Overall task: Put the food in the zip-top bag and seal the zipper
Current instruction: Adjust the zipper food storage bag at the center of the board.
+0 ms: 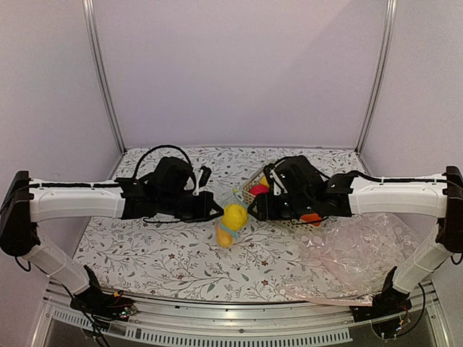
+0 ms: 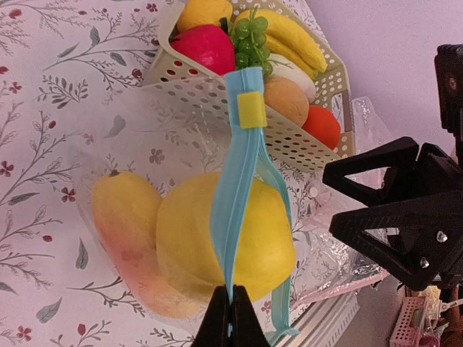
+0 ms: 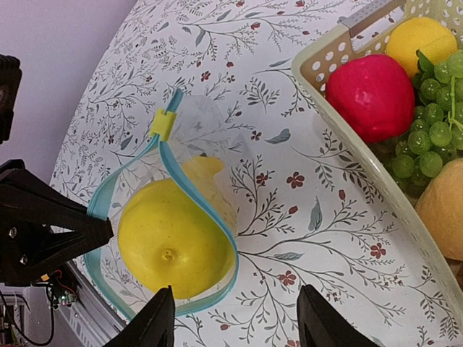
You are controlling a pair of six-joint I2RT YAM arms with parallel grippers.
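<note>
Sealing is the step in hand. The round yellow fruit [image 3: 170,242] and the longer orange-yellow fruit [image 2: 123,217] lie inside the zip-top bag [image 3: 210,134] on the worktop [image 3: 289,87]. The left gripper [image 2: 230,303] has its jaws closed on the zipper [image 2: 235,217]; the right gripper [image 3: 235,312] hangs with jaws apart. Next, the yellow slider [image 3: 163,124] probably needs drawing along the gaping mouth. The fruit basket [image 3: 340,137] stands near; bare worktop lies beyond the slider.
</note>
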